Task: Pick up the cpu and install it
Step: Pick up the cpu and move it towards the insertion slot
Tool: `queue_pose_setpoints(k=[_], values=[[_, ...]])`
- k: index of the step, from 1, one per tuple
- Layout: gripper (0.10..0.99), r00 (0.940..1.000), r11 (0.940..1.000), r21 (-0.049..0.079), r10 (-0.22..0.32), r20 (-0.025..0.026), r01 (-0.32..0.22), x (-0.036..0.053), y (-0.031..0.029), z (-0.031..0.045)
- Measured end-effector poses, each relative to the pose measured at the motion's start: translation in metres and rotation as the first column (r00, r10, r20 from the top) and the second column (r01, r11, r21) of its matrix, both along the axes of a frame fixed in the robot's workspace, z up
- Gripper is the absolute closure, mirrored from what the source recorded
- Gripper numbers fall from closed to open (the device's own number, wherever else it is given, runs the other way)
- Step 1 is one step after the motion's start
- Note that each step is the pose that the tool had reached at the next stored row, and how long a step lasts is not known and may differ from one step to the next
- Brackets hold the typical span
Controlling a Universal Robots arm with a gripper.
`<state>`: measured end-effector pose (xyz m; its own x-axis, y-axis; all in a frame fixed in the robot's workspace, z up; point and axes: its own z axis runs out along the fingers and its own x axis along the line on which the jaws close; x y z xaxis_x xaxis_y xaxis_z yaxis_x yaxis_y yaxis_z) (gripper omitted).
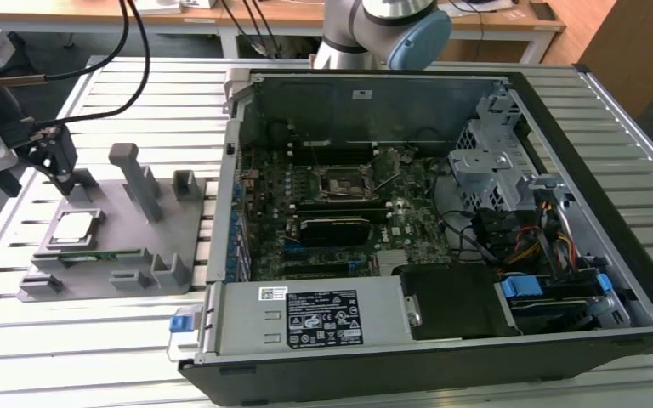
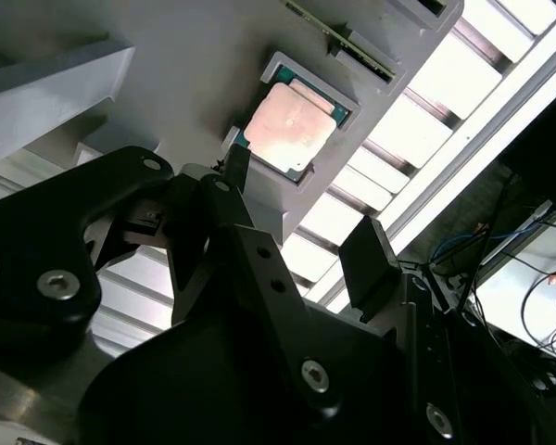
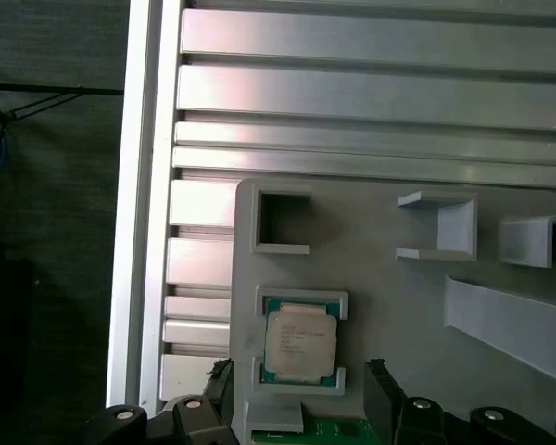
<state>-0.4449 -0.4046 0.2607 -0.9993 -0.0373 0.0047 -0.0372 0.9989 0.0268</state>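
In the exterior view, the pincer point(image 1: 43, 174) is seen poised over a grey fixture point(image 1: 122, 238) laid on the slatted metal surface point(image 1: 88, 340). The cpu point(image 1: 74, 228) is seated in a recess of that fixture, just below the pincer. An open computer case point(image 1: 440, 212) is set well apart from the pincer, and wooden desks point(image 1: 281, 15) are ranged beyond the surface.

In the second wrist view, the pincer point(image 2: 301, 218) is shown spread wide with nothing held. The cpu point(image 2: 290, 128) is left untouched, apart from both fingers point(image 2: 366, 260).

In the first wrist view, the cpu point(image 3: 301, 338) is seen near the pincer point(image 3: 301, 399), and dark floor point(image 3: 56, 232) is visible past the surface's edge.
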Motion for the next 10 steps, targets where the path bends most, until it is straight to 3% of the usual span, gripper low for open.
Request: queue_pose_setpoints(k=[10], values=[[0.424,1.0000,1.0000,0.000,0.000,0.0001,0.000,0.0000,0.0000,-0.0042]])
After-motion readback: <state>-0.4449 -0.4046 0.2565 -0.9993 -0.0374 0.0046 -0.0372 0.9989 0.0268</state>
